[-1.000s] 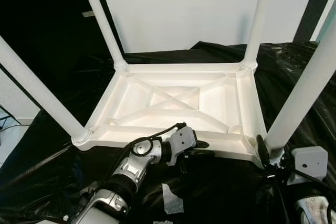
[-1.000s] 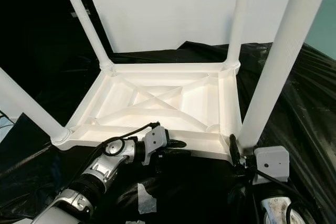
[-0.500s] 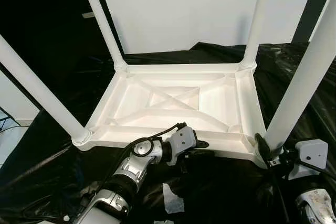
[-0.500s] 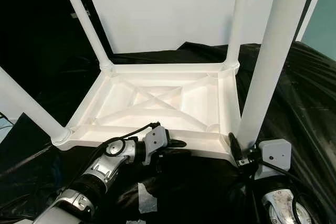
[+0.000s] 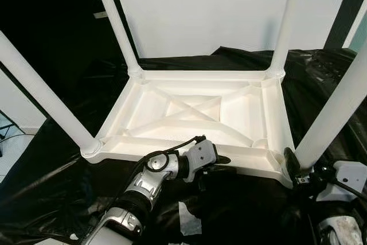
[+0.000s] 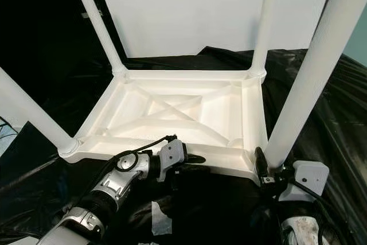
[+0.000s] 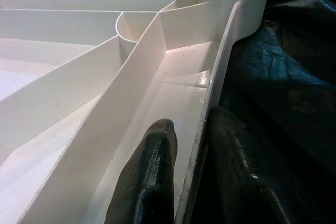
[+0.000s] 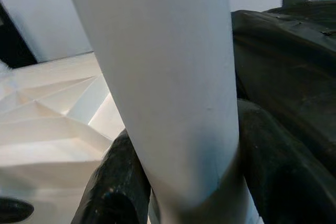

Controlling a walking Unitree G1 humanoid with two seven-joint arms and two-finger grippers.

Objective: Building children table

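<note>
White table [image 5: 195,113] lies upside down on black sheeting [image 5: 51,170], four legs up. Left gripper [image 7: 189,182] pinches its near rim, one finger inside. Right gripper [image 8: 184,192] clamps the near right leg [image 5: 332,113] at its base.

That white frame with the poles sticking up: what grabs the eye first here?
An upside-down white table top lies on black plastic sheeting, its ribbed underside showing and four white legs pointing up from the corners. The left gripper pinches the near rim, one finger inside and one outside. The right gripper clasps the base of the near right leg.
</note>
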